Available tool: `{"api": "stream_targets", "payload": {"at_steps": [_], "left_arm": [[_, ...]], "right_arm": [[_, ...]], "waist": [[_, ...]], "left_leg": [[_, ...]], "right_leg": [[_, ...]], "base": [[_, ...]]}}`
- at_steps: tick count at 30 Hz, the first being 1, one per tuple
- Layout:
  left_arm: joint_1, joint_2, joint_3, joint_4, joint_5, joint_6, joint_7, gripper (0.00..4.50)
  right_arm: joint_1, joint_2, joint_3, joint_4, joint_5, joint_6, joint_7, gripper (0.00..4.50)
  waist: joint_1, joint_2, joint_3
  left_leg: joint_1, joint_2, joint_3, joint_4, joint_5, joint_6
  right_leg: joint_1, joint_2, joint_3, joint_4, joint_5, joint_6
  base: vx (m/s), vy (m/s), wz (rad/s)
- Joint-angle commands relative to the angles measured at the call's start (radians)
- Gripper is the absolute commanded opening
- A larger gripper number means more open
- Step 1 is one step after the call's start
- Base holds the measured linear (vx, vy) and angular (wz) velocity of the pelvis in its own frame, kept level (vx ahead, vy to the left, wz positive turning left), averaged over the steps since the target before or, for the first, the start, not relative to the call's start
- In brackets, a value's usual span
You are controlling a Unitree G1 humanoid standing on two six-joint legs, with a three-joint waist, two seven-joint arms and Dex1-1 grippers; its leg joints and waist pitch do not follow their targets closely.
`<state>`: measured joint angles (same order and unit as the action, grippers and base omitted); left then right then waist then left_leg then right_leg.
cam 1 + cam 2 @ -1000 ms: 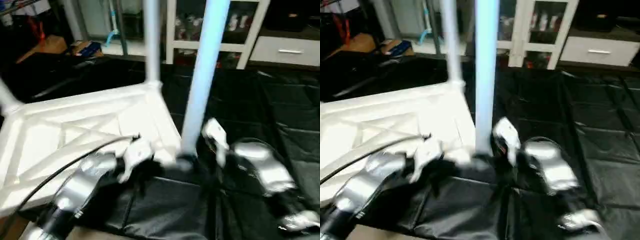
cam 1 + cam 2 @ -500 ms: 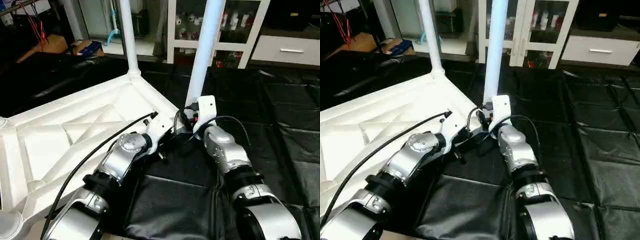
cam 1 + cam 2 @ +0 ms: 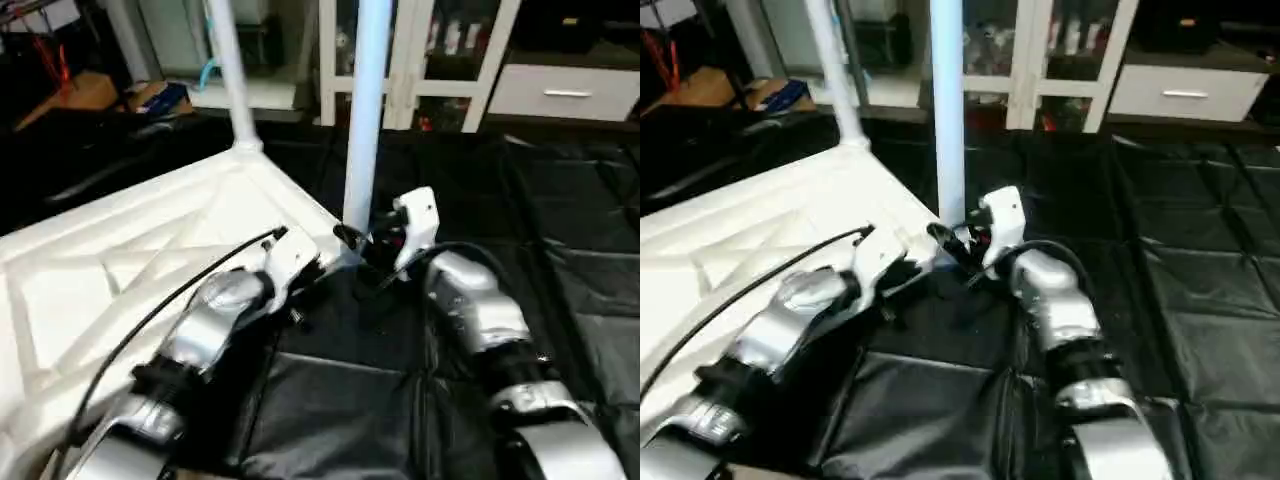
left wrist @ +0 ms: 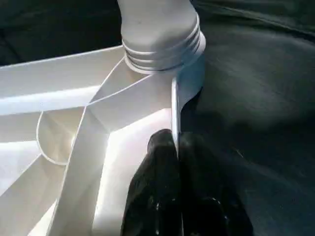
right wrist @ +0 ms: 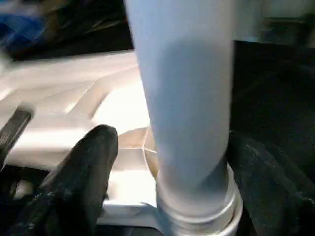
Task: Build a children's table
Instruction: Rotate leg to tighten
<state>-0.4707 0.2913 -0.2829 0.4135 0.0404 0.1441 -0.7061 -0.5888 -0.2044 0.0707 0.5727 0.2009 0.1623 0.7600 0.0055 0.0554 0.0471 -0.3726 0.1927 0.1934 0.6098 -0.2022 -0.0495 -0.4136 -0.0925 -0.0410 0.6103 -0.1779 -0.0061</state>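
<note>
The white table top [image 3: 150, 260] lies upside down on black mats, X-ribbed underside up. One white leg [image 3: 225, 70] stands in its far corner socket. A second leg [image 3: 366, 110] stands upright in the near right corner socket [image 4: 160, 54], screw threads showing at its base. My left gripper [image 4: 175, 147] is shut on the top's thin rim wall just beside that socket. My right gripper [image 5: 182, 152] is open and straddles the second leg's base, with one finger [image 5: 86, 172] standing clear of the leg and the other finger [image 5: 266, 182] against it.
A white glass-door cabinet [image 3: 440, 50] and a white drawer unit [image 3: 565, 95] stand at the back. Black mats [image 3: 570, 250] cover the floor to the right. Cardboard and a blue item [image 3: 150, 97] lie at the back left.
The head camera has shifted and its view is blurred again. Both grippers stay at the same corner, the left on the rim and the right at the leg's base.
</note>
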Motion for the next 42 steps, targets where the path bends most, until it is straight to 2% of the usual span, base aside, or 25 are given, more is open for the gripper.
{"api": "stream_targets", "payload": {"at_steps": [1, 2, 3, 4, 7, 10, 14, 19, 22, 24, 26, 29, 31, 34, 40, 42], "left_arm": [[0.056, 0.032, -0.013, -0.112, -0.08, -0.023, -0.108, 0.0], [0.071, 0.042, -0.017, -0.135, -0.091, -0.018, -0.131, 0.0], [0.071, 0.042, -0.017, -0.135, -0.091, -0.018, -0.131, 0.0], [0.107, 0.073, -0.034, -0.19, -0.103, -0.01, -0.178, 0.0], [0.135, 0.091, -0.039, -0.238, -0.113, 0.005, -0.211, 0.0], [0.189, 0.119, -0.046, -0.342, -0.169, 0.063, -0.287, 0.0], [0.22, 0.147, -0.055, -0.4, -0.197, 0.093, -0.332, 0.0], [0.226, 0.158, -0.057, -0.407, -0.196, 0.099, -0.344, 0.0], [0.229, 0.161, -0.052, -0.42, -0.193, 0.116, -0.349, 0.0], [0.23, 0.164, -0.051, -0.429, -0.195, 0.126, -0.351, 0.0], [0.23, 0.166, -0.05, -0.433, -0.197, 0.131, -0.35, 0.0], [0.231, 0.169, -0.049, -0.437, -0.197, 0.136, -0.352, 0.0], [0.233, 0.17, -0.049, -0.442, -0.198, 0.141, -0.354, 0.0], [0.233, 0.172, -0.051, -0.445, -0.199, 0.147, -0.358, 0.0], [0.23, 0.171, -0.053, -0.443, -0.198, 0.151, -0.355, 0.0], [0.212, 0.161, -0.061, -0.405, -0.162, 0.14, -0.324, 0.0]], "right_arm": [[0.039, -0.051, 0.051, -0.073, -0.003, -0.002, 0.138, 3.85], [0.048, -0.065, 0.056, -0.087, 0.001, -0.005, 0.165, 3.85], [0.048, -0.065, 0.056, -0.087, 0.001, -0.005, 0.165, 3.85], [0.071, -0.106, 0.072, -0.118, 0.005, -0.029, 0.23, 3.85], [0.089, -0.136, 0.081, -0.145, 0.008, -0.029, 0.28, 3.85], [0.12, -0.193, 0.095, -0.189, 0.038, -0.018, 0.39, 3.85], [0.143, -0.23, 0.102, -0.228, 0.068, 0.003, 0.473, 3.85], [0.158, -0.257, 0.119, -0.239, 0.074, 0.018, 0.536, 3.6], [0.164, -0.264, 0.123, -0.248, 0.082, 0.027, 0.555, 3.18], [0.167, -0.265, 0.12, -0.253, 0.09, 0.04, 0.564, 3.18], [0.167, -0.266, 0.118, -0.256, 0.096, 0.052, 0.573, 2.86], [0.167, -0.271, 0.119, -0.26, 0.106, 0.07, 0.59, 2.73], [0.169, -0.275, 0.121, -0.266, 0.114, 0.086, 0.6, 2.42], [0.17, -0.274, 0.119, -0.269, 0.117, 0.096, 0.6, 2.2], [0.162, -0.241, 0.103, -0.248, 0.095, 0.077, 0.53, 2.1], [0.162, -0.216, 0.098, -0.236, 0.08, 0.057, 0.481, 2.07]], "waist": [[0.007, -0.011, -0.073], [0.008, -0.01, -0.074], [0.008, -0.009, -0.071], [0.007, -0.013, -0.069], [0.01, -0.013, -0.065], [0.016, -0.017, -0.061], [0.024, -0.012, -0.061], [0.024, -0.014, -0.062], [0.024, -0.014, -0.064], [0.025, -0.014, -0.065], [0.025, -0.013, -0.066], [0.026, -0.012, -0.067], [0.027, -0.013, -0.067], [0.027, -0.015, -0.068], [0.025, -0.013, -0.066], [0.023, -0.014, -0.065]], "left_leg": [[0.007, 0.03, -0.012, -0.065, -0.108, 0.112], [0.007, 0.031, -0.011, -0.064, -0.106, 0.113], [0.007, 0.032, -0.01, -0.066, -0.119, 0.114], [0.01, 0.032, -0.009, -0.067, -0.14, 0.109], [0.013, 0.034, -0.008, -0.072, -0.183, 0.087], [0.012, 0.036, -0.006, -0.074, -0.184, 0.083], [0.014, 0.034, -0.007, -0.074, -0.191, 0.075], [0.012, 0.032, -0.008, -0.073, -0.181, 0.076], [0.012, 0.031, -0.008, -0.072, -0.174, 0.076], [0.011, 0.032, -0.009, -0.071, -0.163, 0.079], [0.011, 0.032, -0.009, -0.07, -0.152, 0.085], [0.011, 0.032, -0.008, -0.068, -0.14, 0.093], [0.011, 0.032, -0.009, -0.068, -0.135, 0.096], [0.011, 0.031, -0.008, -0.066, -0.132, 0.095], [0.012, 0.031, -0.009, -0.067, -0.145, 0.086], [0.011, 0.03, -0.008, -0.068, -0.155, 0.08]], "right_leg": [[0.059, -0.037, 0.023, -0.053, -0.029, -0.289], [0.06, -0.037, 0.024, -0.05, -0.021, -0.29], [0.056, -0.037, 0.024, -0.052, -0.034, -0.291], [0.054, -0.035, 0.024, -0.056, -0.06, -0.288], [0.05, -0.036, 0.026, -0.062, -0.131, -0.271], [0.05, -0.038, 0.029, -0.066, -0.163, -0.258], [0.047, -0.035, 0.029, -0.067, -0.19, -0.247], [0.048, -0.034, 0.029, -0.066, -0.172, -0.249], [0.05, -0.035, 0.029, -0.066, -0.171, -0.248], [0.051, -0.034, 0.028, -0.065, -0.158, -0.251], [0.051, -0.033, 0.028, -0.062, -0.141, -0.255], [0.051, -0.032, 0.027, -0.06, -0.119, -0.264], [0.052, -0.033, 0.027, -0.06, -0.117, -0.263], [0.052, -0.034, 0.027, -0.06, -0.119, -0.263], [0.051, -0.033, 0.027, -0.061, -0.136, -0.26], [0.05, -0.034, 0.028, -0.063, -0.153, -0.255]], "base": [[0.0, 0.0, 0.0], [0.0, 0.0, 0.0], [0.0, 0.0, 0.0], [0.0, 0.0, 0.0], [0.0, 0.0, 0.0], [0.0, 0.0, 0.0], [0.0, 0.0, 0.0], [0.0, 0.0, 0.0], [0.0, 0.0, 0.0], [0.0, 0.0, 0.0], [0.0, 0.0, 0.0], [0.0, 0.0, 0.0], [0.0, 0.0, 0.0], [0.0, 0.0, 0.0], [0.0, 0.0, 0.0], [0.0, 0.0, 0.0]]}}
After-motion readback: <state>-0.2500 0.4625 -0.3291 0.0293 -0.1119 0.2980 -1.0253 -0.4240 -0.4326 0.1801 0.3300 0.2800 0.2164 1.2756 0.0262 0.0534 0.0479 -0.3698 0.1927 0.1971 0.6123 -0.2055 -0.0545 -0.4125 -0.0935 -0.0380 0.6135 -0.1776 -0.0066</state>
